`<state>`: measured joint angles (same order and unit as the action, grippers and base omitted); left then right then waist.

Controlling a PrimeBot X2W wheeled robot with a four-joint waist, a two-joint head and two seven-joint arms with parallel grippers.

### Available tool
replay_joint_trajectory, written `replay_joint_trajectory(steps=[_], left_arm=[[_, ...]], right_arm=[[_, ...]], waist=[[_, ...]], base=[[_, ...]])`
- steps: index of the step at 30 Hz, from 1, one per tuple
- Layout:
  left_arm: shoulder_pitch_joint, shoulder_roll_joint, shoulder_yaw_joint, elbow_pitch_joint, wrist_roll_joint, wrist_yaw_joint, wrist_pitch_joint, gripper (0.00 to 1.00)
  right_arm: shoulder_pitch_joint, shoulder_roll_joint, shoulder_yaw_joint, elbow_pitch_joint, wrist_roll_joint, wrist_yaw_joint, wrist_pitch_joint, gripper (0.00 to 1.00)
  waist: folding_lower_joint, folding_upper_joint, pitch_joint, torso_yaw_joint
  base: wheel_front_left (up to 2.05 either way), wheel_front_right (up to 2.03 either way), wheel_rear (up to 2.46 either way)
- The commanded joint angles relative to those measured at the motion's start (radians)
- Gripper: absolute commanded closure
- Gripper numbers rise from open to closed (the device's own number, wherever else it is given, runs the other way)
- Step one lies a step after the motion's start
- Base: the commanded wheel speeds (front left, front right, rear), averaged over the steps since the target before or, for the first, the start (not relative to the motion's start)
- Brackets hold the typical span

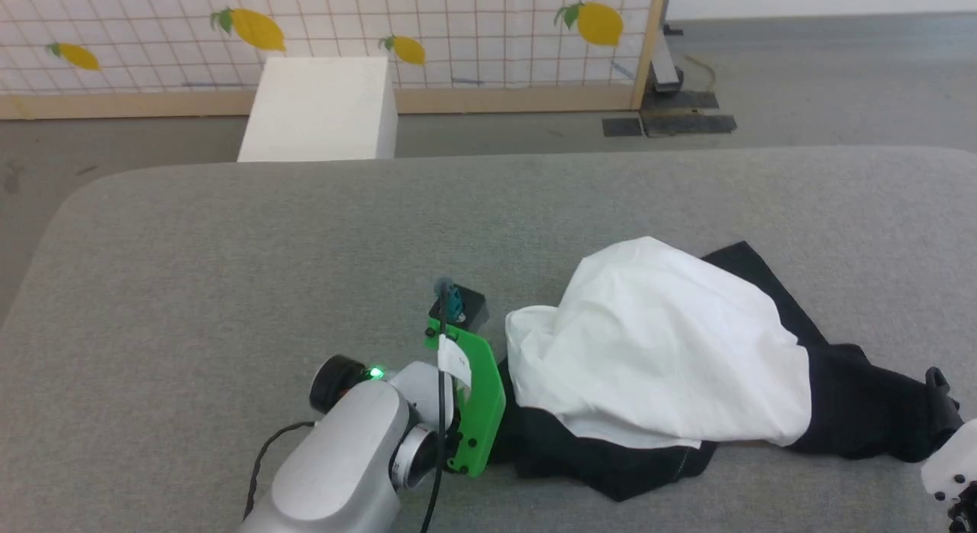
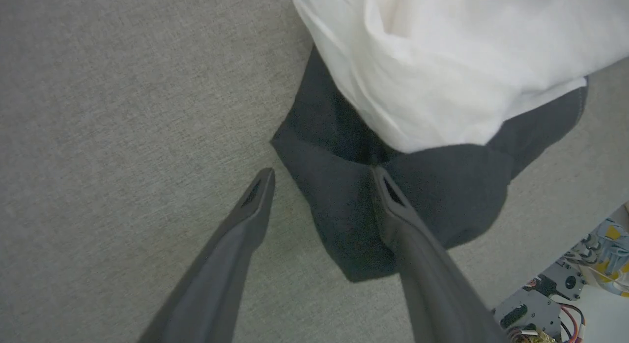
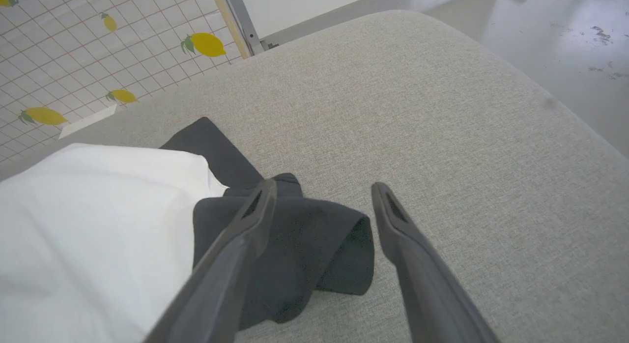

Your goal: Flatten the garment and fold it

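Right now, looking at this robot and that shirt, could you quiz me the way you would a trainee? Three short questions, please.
1. True or false: the black-and-white shirt lies spread flat on the grey padded surface.
2. Which part of the shirt is nearest the left gripper's fingertips? A) the white panel; B) black cloth; C) a collar label.
3. Fill in: the right gripper stands ___, holding nothing.
Key: 1 false, it is bunched up. 2 B. 3 open.
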<state>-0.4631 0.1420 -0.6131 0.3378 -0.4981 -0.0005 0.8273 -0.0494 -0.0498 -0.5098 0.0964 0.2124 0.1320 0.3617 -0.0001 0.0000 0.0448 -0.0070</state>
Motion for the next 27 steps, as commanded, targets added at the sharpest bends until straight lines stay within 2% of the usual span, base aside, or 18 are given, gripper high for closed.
replay_joint_trajectory(steps=[1,6,7,8,12,16,21,27], left_arm=[[-0.017,0.002,-0.003,0.029,0.020,0.017,-0.007,0.00],[0.009,-0.016,-0.004,0.124,-0.012,0.013,-0.003,0.00],[0.013,-0.021,0.001,0.131,-0.023,0.009,-0.007,0.35],[0.014,-0.022,0.001,0.138,-0.026,0.004,-0.016,1.00],[0.013,-0.034,0.032,0.146,-0.064,-0.003,-0.059,1.00],[-0.021,-0.033,0.099,0.134,-0.087,0.016,-0.150,1.00],[-0.076,-0.010,0.226,0.110,-0.122,0.070,-0.275,1.00],[-0.090,0.058,0.421,0.116,-0.175,0.164,-0.430,1.00]], right_arm=[[-0.012,-0.001,0.004,-0.001,0.001,-0.001,-0.008,0.00],[-0.021,-0.001,-0.002,-0.010,0.000,-0.001,-0.025,0.00],[-0.021,-0.001,-0.004,-0.010,-0.002,-0.001,-0.026,0.00],[-0.021,-0.001,-0.006,-0.011,-0.003,-0.001,-0.026,0.00],[-0.023,-0.001,-0.006,-0.008,-0.003,-0.001,-0.028,0.00],[-0.025,-0.001,0.003,0.000,-0.005,-0.001,-0.031,0.00],[-0.029,0.000,0.029,0.006,-0.011,-0.001,-0.028,0.00],[-0.036,0.000,0.084,0.003,-0.016,-0.001,-0.021,0.00]], waist=[[0.0001,0.0000,0.027,-0.030],[0.0001,0.0000,0.050,-0.050],[0.0001,0.0000,0.053,-0.050],[0.0001,0.0000,0.055,-0.049],[0.0001,0.0000,0.057,-0.038],[0.0001,0.0000,0.044,-0.017],[0.0001,0.0000,0.021,0.005],[0.0001,0.0000,0.004,0.022]], base=[[0.00,0.00,0.00],[0.00,0.00,0.00],[0.00,0.00,0.00],[0.00,0.00,0.00],[0.00,0.00,0.00],[0.00,0.00,0.00],[0.00,0.00,0.00],[0.00,0.00,0.00]])
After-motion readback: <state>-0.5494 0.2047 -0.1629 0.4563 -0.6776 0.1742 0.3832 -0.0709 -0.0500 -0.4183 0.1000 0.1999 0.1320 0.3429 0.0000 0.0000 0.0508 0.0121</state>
